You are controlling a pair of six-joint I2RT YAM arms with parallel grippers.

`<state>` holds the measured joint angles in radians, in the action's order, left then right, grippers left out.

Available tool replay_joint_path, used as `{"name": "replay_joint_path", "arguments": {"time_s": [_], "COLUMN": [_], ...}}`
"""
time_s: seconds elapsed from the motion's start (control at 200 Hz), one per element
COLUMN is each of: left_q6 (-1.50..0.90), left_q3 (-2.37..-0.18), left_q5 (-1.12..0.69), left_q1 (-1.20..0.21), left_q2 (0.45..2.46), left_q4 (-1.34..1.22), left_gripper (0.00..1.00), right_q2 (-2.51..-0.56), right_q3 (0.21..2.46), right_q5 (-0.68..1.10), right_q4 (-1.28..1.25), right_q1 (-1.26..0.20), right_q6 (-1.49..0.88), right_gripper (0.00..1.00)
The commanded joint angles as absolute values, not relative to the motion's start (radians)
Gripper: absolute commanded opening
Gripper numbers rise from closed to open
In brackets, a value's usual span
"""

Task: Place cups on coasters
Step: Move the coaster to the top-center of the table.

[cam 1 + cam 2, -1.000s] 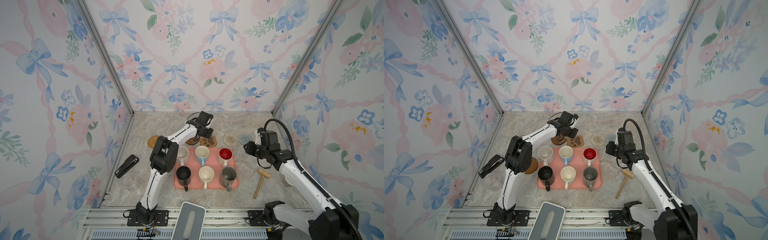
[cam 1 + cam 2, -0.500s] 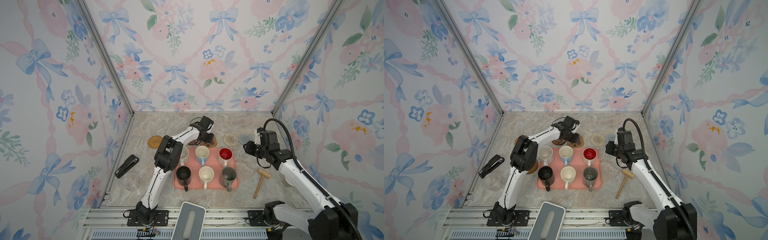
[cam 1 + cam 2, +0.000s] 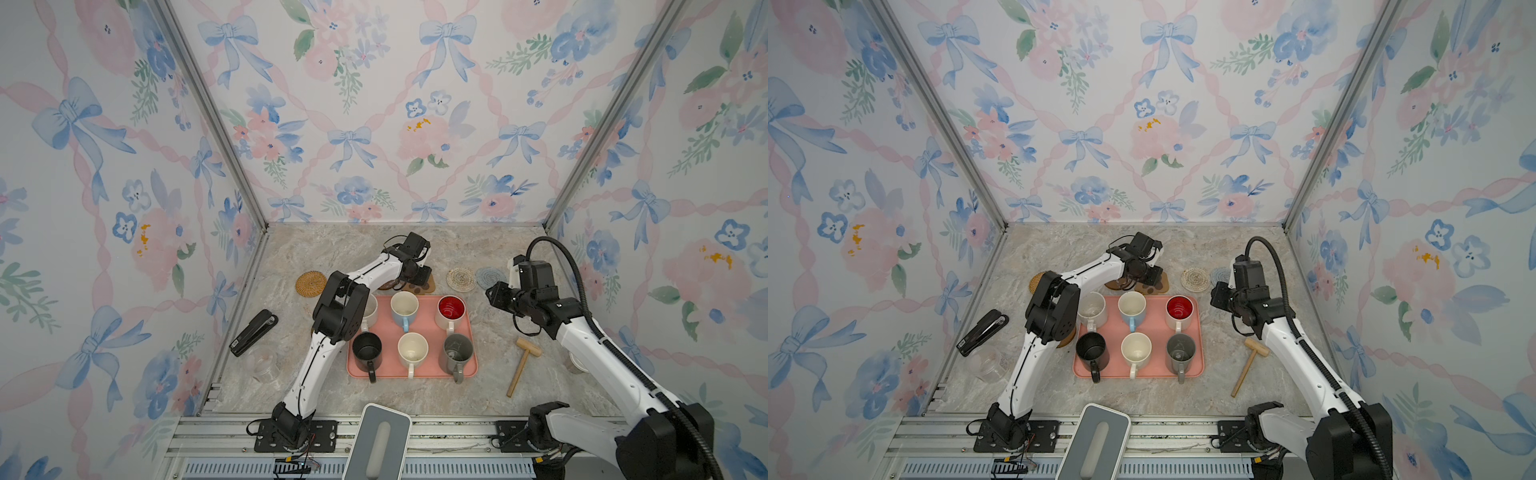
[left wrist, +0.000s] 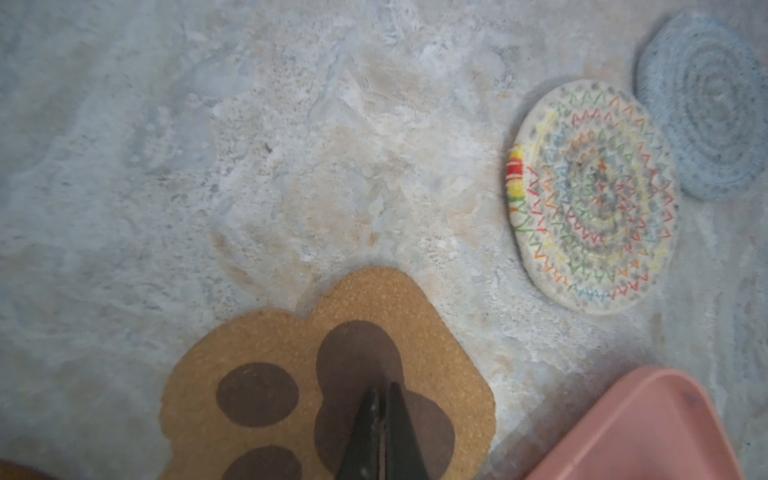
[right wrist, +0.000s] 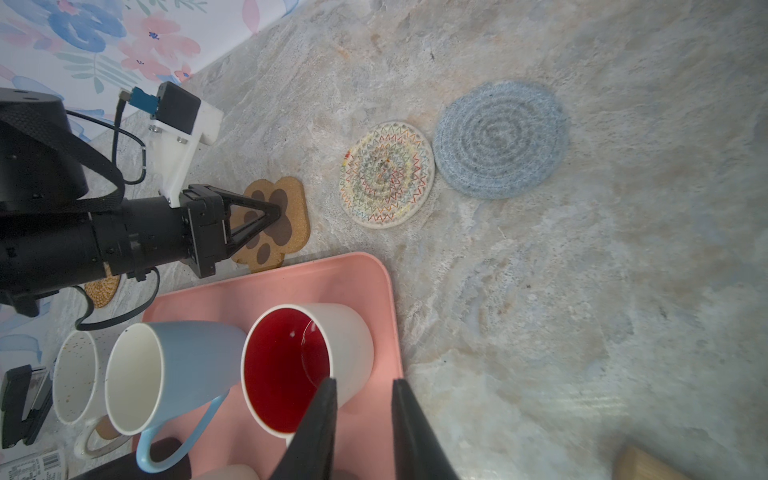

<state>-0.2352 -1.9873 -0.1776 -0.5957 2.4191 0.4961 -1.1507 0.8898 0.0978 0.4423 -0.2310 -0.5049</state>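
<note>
1. All six cups stand upright on the pink tray [image 3: 1156, 330], none on a coaster yet. Far row is cream mug [image 3: 1092, 309], light blue mug [image 3: 1131, 307], red-lined mug [image 3: 1179, 309]. Near row is black mug [image 3: 1092, 351], second cream mug [image 3: 1136, 351], grey mug [image 3: 1180, 353]. So basically nothing's done.
2. Besides a brown round left of the tray under my left arm, the coasters lie on the marbled tabletop [image 4: 291, 145] past the tray's far edge: rattan round [image 3: 311, 284], another brown round [image 3: 1113, 286] mostly under my left arm [image 3: 1088, 268], paw-print coaster [image 4: 266, 336], cream woven round [image 5: 386, 180], light-blue woven round [image 5: 500, 139]. Those last two touch, and the paw sits just beside the tray rim.
3. Left gripper [image 4: 382, 392] is clenched on nothing, tips down at the paw's big dark pad. Can't tell if it's pressing or skimming. My guess is I'm nudging that coaster. Push too hard and it rides against the tray rim or onto the brown round beside it, and then a mug won't sit flat.
4. Right gripper [image 5: 363, 384] is parted and empty, hanging near the red-lined mug off the tray's side. That mug is close beside the blue one, so a sloppy rim pinch could tip it or bump its neighbour.
5. The left arm's elbow hangs right over the cream mug, so pulling back low could clip it.
6. Mugs on the two touching woven rounds may crowd each other.
</note>
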Motion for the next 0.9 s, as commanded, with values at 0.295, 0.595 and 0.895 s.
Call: {"name": "replay_joint_path", "arguments": {"time_s": [0.295,0.595,0.895], "left_q6": [-0.315,-0.336,-0.332], "left_q3": [-2.067,-2.129,-2.146], "left_q5": [-0.151,-0.181,-0.187], "left_q1": [-0.614,-0.618,-0.629], "left_q2": [2.545,2.577,2.573], "left_q4": [0.524,0.524,0.524], "left_gripper": [0.0,0.0,0.0], "right_q2": [-1.149,-1.152,-1.154], "right_q3": [0.891,0.892,0.893], "right_q5": [0.095,0.095,0.096], "right_q4": [0.437,0.44,0.441], "right_q1": [-0.241,-0.241,-0.241], "right_q6": [-0.49,-0.489,-0.489], "right_gripper": [0.27,0.27,0.27]}}
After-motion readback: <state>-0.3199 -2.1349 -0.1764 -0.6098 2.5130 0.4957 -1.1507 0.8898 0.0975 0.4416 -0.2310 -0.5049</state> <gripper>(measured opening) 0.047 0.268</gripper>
